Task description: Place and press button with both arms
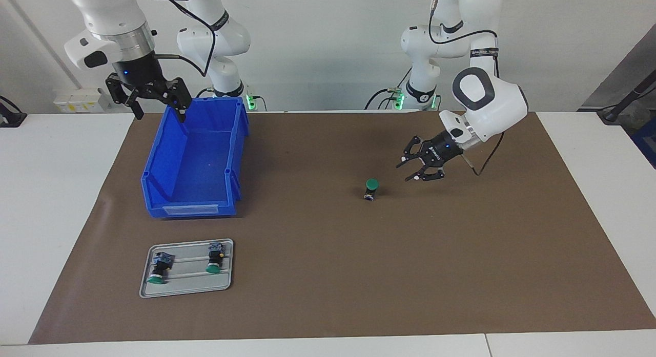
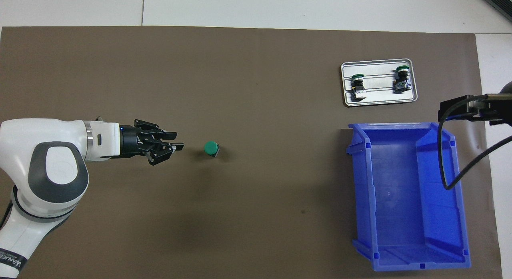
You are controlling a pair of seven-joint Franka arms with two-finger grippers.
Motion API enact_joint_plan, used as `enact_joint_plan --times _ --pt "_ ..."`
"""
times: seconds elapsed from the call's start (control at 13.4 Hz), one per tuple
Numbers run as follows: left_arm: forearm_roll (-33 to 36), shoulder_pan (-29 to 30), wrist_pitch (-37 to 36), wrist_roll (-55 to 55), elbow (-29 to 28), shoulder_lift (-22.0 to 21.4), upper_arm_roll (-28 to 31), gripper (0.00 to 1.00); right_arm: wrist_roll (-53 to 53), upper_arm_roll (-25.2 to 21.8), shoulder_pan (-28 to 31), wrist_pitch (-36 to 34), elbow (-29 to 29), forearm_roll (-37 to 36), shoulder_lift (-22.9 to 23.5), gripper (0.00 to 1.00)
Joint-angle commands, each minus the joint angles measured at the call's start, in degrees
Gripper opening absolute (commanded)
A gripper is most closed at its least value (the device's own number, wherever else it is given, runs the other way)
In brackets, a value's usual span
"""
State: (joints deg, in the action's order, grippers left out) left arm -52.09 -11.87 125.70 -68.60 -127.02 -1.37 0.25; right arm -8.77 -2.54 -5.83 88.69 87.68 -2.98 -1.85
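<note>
Overhead view: we note the left gripper, fingers spread and empty, poised sideways just beside the button, not touching it. The button stands upright on the brown mat, green cap up, toward the left arm's end from the blue bin and well apart from it. The right gripper hangs over the bin's end farthest from the robots, fingers spread, holding nothing; that arm waits.

Two more buttons lie on a grey tray just beside the bin, farther from the robots.

We judge the button light, rigid and top-heavy, with a smooth cap likely to slip; the black body under the cap looks the better hold.

We read "WANLI…" along the left arm's lower link; the rest is cut off.
</note>
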Motion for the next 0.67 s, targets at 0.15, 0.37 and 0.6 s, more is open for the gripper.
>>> enact_joint_plan --times 0.15,0.37,0.6 --pt "8.49 -4.9 2.61 13.11 2.82 0.48 0.36 0.0 1.65 0.08 0.55 -0.45 0.91 1.31 -1.14 1.0" --pt "14.46 -10.18 12.09 22.7 2.56 1.62 0.28 0.0 1.65 0.08 0.55 -0.54 0.91 1.31 -1.14 1.0" --pt "20.06 -11.95 12.9 29.12 2.65 1.72 0.36 0.0 1.65 0.08 0.55 -0.45 0.91 1.31 -1.14 1.0"
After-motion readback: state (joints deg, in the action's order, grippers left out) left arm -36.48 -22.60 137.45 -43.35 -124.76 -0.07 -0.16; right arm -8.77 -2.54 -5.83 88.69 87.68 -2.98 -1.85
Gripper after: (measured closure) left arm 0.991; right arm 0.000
